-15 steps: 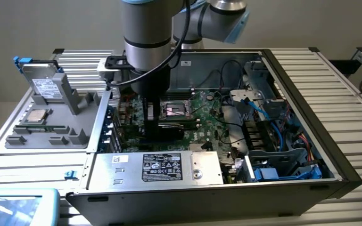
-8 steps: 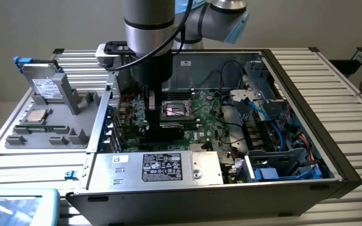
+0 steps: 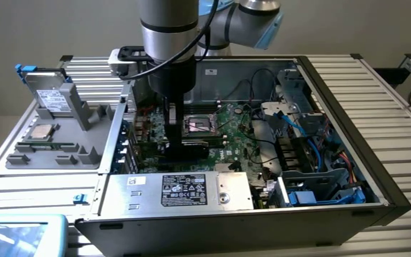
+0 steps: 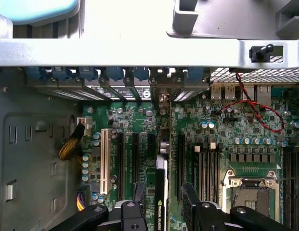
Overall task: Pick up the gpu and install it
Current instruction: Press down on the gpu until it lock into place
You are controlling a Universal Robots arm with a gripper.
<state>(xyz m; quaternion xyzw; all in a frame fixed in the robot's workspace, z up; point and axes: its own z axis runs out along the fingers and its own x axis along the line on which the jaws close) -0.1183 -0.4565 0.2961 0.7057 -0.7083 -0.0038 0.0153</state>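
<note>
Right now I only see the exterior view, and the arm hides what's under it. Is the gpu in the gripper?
Observer: In the wrist view, the gpu stands on edge on the motherboard, between the fingers of the gripper.
Operator: Are they squeezing it?
Observer: It seems not. The jaws stand open, with a gap on each side of the card.
Operator: Anything close to it?
Observer: A red wire loops over the board, well apart from the card.
</note>
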